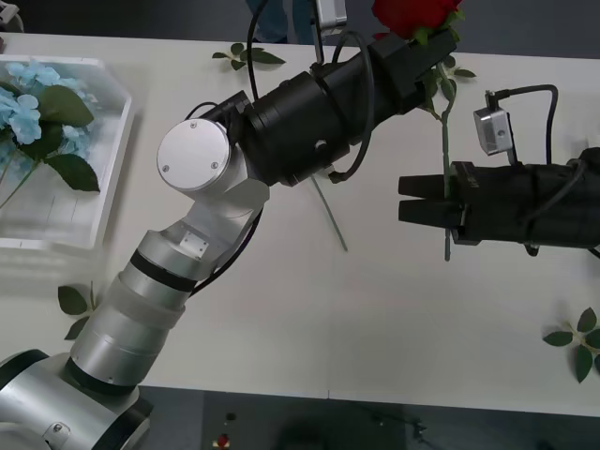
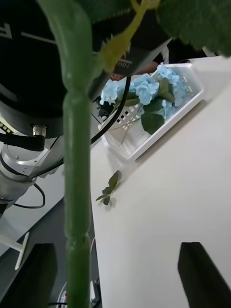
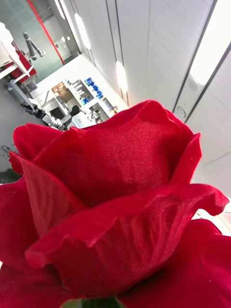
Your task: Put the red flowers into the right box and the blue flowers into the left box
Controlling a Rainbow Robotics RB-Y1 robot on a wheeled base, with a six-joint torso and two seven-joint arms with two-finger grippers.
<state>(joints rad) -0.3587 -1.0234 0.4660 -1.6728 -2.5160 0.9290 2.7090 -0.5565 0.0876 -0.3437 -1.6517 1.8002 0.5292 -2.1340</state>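
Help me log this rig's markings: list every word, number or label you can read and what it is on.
"100": in white print on the left arm's black casing, behind the rose stem; the rest is hidden.
White marks at that casing's edge: too cut off to read.
Red rose in the left gripper, open right gripper, table: no text.

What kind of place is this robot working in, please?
Probably a robotics lab or an open office. The left wrist view, past the red rose, shows a high ceiling with long strip lights and distant desks with equipment. The work surface is a plain white table.
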